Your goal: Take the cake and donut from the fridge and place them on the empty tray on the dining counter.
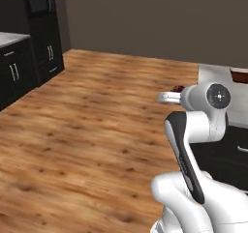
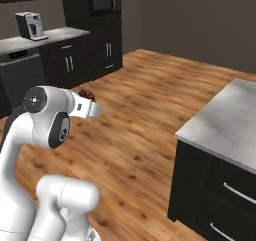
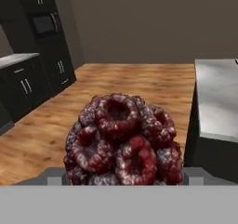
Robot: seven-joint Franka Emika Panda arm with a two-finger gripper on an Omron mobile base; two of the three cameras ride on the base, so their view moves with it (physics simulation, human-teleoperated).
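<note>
My gripper (image 3: 123,173) is shut on the cake (image 3: 122,139), a dark red-brown lumpy mound held in the air over the wooden floor. From the base, the cake (image 1: 178,88) peeks out just past the white hand, and the cake (image 2: 86,93) sits above the gripper (image 2: 91,104). The dining counter (image 1: 215,77) lies to the right of the hand, its marbled top (image 2: 227,120) close by. A dark reddish-brown tray (image 1: 240,75) rests on it at the picture's right edge. The donut and the fridge are out of view.
Dark kitchen cabinets (image 1: 14,72) and a wall oven (image 2: 102,2) line the far left. A coffee machine (image 2: 31,25) stands on their pale counter. Black drawers (image 2: 220,195) sit under the dining counter. Open wooden floor (image 1: 87,125) spreads between them.
</note>
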